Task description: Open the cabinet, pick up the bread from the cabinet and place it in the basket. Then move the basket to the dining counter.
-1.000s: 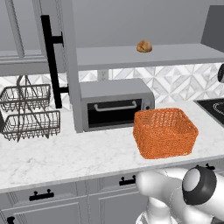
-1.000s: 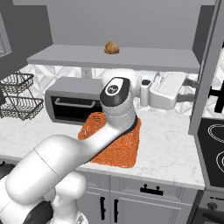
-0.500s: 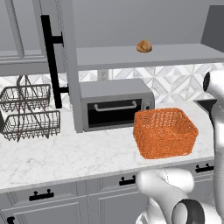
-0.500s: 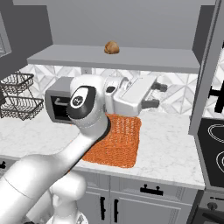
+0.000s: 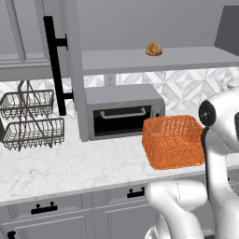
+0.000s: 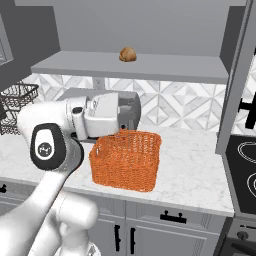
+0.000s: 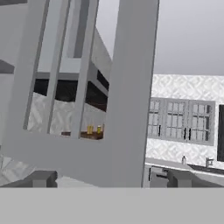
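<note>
In front of the toaster oven and basket, the robot's gripper [image 7: 107, 179] hangs with its jaws spread wide and nothing between them, its camera looking up past the open grey door [image 7: 127, 87] of the cabinet [image 5: 154, 60]. Outward from the hand, the orange basket [image 6: 127, 160] sits near the counter's front edge, just before the toaster oven [image 5: 123, 112]. The bread [image 6: 128, 54] rests alone on the cabinet shelf, set back from its front edge, above the basket. By its look the bun should be light and soft, liable to dent, and rounded enough to roll, so a gentle pinch across its widest middle seems best. The mesh basket appears light and somewhat springy, best taken by one rim wall. A wire rack [image 5: 30, 121] stands at the counter's left end. No brand, label or lettering can be read anywhere
</note>
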Available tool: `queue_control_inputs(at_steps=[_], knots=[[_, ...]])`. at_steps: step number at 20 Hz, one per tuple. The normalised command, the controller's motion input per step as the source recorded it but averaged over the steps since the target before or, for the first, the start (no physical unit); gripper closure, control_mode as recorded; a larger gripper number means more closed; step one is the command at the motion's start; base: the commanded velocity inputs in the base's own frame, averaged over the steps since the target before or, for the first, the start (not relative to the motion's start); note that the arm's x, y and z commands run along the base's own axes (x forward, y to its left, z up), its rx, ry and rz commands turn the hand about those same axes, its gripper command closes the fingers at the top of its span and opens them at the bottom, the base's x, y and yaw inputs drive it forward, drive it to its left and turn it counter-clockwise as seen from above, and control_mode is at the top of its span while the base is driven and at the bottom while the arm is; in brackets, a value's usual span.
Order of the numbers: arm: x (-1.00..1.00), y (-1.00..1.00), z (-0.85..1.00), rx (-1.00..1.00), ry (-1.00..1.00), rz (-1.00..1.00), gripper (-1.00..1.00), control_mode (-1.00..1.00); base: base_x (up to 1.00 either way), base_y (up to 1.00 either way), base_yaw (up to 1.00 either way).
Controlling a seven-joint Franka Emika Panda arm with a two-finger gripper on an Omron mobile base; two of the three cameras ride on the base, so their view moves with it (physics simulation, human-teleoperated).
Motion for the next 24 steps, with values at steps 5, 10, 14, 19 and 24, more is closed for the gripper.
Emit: queue_control_inputs(at_steps=[5, 10, 14, 19, 24], knots=[[0.03, 0.96, 0.07, 0.12, 0.34, 0.63, -1.00, -1.00, 0.00, 0.00, 0.00], [0.26, 0.77, 0.15, 0.20, 0.33, 0.62, -1.00, -1.00, 0.00, 0.00, 0.00], [0.30, 0.37, 0.53, 0.31, 0.28, 0.43, -1.00, -1.00, 0.00, 0.00, 0.00], [0.55, 0.19, 0.54, 0.37, 0.27, 0.27, -1.00, -1.00, 0.00, 0.00, 0.00], [0.83, 0.08, -0.17, 0.12, 0.07, 0.15, -1.00, -1.00, 0.00, 0.00, 0.00]])
